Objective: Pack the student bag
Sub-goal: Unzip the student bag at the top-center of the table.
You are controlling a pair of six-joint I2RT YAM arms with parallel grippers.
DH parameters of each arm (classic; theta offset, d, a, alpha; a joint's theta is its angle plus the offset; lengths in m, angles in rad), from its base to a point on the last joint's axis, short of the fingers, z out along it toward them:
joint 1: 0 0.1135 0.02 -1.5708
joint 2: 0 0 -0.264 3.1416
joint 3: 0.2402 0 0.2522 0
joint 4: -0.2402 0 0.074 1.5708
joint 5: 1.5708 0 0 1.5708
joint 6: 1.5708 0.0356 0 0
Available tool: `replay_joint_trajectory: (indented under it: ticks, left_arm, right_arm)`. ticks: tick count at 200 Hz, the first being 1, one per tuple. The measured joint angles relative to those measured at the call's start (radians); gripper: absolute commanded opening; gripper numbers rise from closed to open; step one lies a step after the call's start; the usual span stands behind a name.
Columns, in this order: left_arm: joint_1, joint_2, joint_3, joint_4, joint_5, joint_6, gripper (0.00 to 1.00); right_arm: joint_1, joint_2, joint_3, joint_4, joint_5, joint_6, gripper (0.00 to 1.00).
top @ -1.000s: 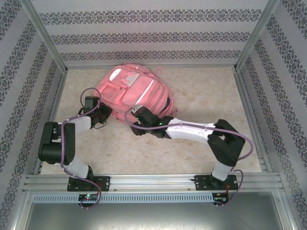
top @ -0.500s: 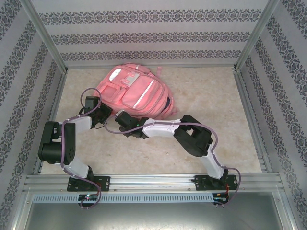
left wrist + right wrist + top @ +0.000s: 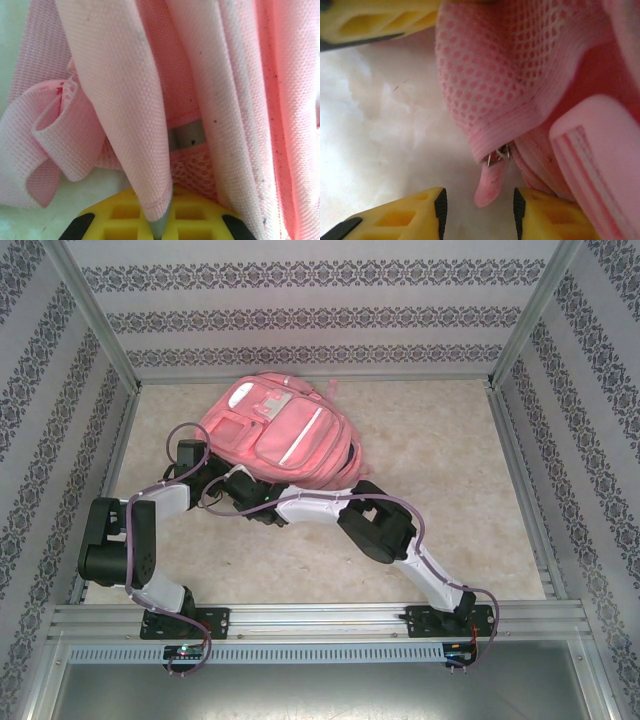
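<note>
The student bag, a large pink backpack with a white trim stripe, lies flat at the back left of the table. At its near left corner my left gripper is shut on a fold of the bag's pink fabric, which is pinched between the yellow fingers. My right gripper sits just beside it at the same corner. In the right wrist view the right gripper is open. A pink zipper pull hangs between its fingertips, touching neither. Above it is pink mesh.
Patterned walls and metal posts enclose the table on three sides. A metal rail runs along the near edge. The right arm stretches across the table's middle. Bare tabletop lies right of the bag.
The right arm has swept left along the bag's near edge, and its gripper now sits next to the left gripper. The left arm and the bag have stayed put.
</note>
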Motion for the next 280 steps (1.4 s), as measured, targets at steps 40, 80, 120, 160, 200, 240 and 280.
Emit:
replay_joint_trajectory:
  ticks: [40, 80, 120, 160, 200, 240, 280]
  left_arm:
    - [0.004, -0.011, -0.002, -0.001, -0.015, -0.011, 0.03]
    - [-0.001, -0.021, -0.002, -0.009, -0.016, -0.009, 0.03]
    - [-0.019, -0.026, -0.001, -0.039, -0.015, 0.012, 0.0]
    - [-0.016, -0.027, 0.006, -0.058, -0.015, 0.036, 0.0]
    - [0.01, -0.027, 0.016, -0.087, 0.007, 0.056, 0.0]
    - [0.08, -0.015, 0.071, -0.169, 0.026, 0.095, 0.0]
    - [0.151, 0.018, 0.144, -0.256, 0.054, 0.129, 0.21]
  right_arm:
    - [0.002, 0.015, 0.025, -0.016, 0.003, 0.035, 0.0]
    - [-0.005, -0.019, -0.039, 0.034, -0.003, 0.053, 0.0]
    - [-0.035, -0.137, -0.19, 0.056, -0.05, 0.104, 0.0]
    - [-0.053, -0.253, -0.343, 0.067, -0.065, 0.147, 0.0]
    - [-0.069, -0.36, -0.513, 0.07, -0.051, 0.19, 0.0]
    - [-0.126, -0.5, -0.665, 0.07, -0.04, 0.217, 0.0]
    - [-0.184, -0.599, -0.743, 0.063, -0.026, 0.222, 0.0]
